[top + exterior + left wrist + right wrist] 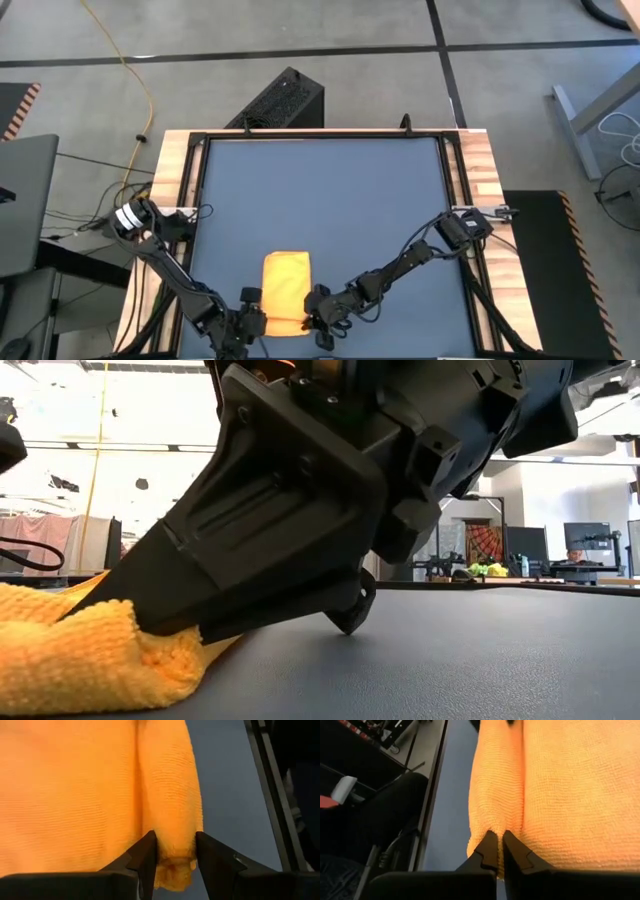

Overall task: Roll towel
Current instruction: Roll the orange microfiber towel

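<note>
1. Rolling starts at the near edge: the towel (pixel 285 292) lies on the tabletop (pixel 340 200) near its front edge, a small fold raised.
2. Your right pincer (pixel 500 851) is pinched shut on that fold; your left pincer (pixel 175 857) straddles its end, part open. Lift both evenly so the roll stays straight.
3. Keep both arms low, angled inward from the tabletop's sides.
</note>
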